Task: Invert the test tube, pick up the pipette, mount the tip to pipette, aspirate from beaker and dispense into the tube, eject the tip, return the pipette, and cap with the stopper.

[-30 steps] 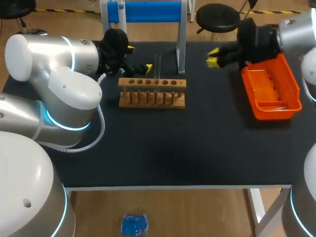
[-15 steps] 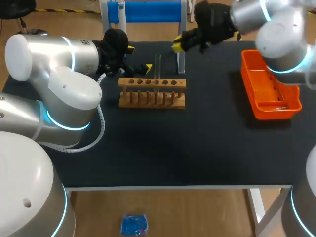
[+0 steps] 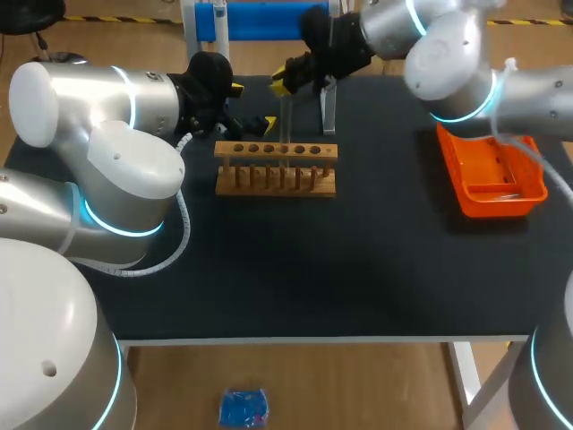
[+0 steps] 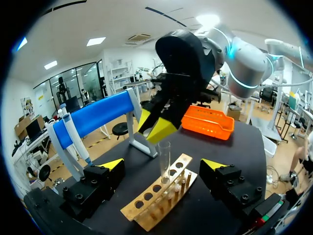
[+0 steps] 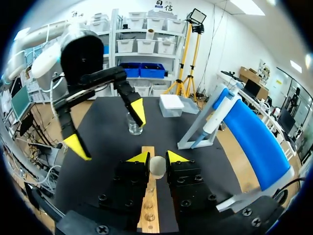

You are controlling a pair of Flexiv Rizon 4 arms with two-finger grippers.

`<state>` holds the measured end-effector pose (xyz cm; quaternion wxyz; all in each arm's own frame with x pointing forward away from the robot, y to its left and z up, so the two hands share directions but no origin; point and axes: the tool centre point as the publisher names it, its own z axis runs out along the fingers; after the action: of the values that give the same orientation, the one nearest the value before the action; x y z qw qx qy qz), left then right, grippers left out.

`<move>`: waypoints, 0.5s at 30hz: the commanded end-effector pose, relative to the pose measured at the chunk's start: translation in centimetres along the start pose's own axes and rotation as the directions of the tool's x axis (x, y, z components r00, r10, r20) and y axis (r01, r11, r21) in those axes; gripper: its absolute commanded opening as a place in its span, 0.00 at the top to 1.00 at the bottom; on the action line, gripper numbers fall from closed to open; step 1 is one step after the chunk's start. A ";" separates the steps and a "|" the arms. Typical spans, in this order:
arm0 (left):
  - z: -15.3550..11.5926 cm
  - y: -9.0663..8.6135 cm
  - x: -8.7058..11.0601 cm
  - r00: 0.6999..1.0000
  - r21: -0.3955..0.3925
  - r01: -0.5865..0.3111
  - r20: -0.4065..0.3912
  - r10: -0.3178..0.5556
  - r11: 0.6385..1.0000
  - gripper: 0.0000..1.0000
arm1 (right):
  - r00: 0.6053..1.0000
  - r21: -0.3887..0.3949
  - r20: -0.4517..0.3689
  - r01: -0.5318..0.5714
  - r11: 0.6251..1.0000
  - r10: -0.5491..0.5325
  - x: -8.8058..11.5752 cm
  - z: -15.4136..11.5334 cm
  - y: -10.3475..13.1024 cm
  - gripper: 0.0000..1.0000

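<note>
A clear test tube (image 3: 286, 119) (image 4: 164, 160) stands upright in the wooden rack (image 3: 276, 168) (image 4: 155, 204) (image 5: 148, 205). My right gripper (image 3: 285, 82) (image 4: 155, 128) (image 5: 157, 159) hangs just above the tube's mouth, shut on a pale round stopper (image 5: 157, 166). Open and empty, my left gripper (image 3: 252, 107) (image 4: 163, 165) (image 5: 107, 128) sits behind the rack with its tips to the left of the tube. The pipette (image 4: 73, 136) (image 5: 215, 116) hangs on the blue stand (image 3: 267, 20) (image 4: 94, 117). A glass beaker (image 5: 134, 123) stands past the rack.
An orange tray (image 3: 492, 166) (image 4: 207, 120) lies at the table's right. A white tip box (image 5: 172, 105) sits by the stand's foot (image 3: 329, 100). The front half of the black table (image 3: 295, 269) holds nothing.
My right arm has swung left from the orange tray across the back of the table to above the test tube, stopper still held. The left arm has stayed still.
</note>
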<state>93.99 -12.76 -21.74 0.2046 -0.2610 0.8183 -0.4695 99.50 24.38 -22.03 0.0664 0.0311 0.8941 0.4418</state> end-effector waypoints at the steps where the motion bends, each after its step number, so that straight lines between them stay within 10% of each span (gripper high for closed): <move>1: -0.1 -0.1 -0.1 1.000 -0.006 0.001 -0.003 -0.001 1.000 0.00 | 1.000 0.000 0.007 -0.003 1.000 0.003 -0.3 0.9 0.1 1.00; 15: -0.1 -0.1 -0.1 1.000 -0.006 0.001 -0.003 -0.001 1.000 0.00 | 1.000 -0.018 0.026 -0.006 1.000 0.007 -0.3 -0.5 0.5 1.00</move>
<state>93.99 -12.76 -21.74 0.2046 -0.2610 0.8183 -0.4695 100.15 24.75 -21.75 0.0764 0.0390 0.8888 0.4501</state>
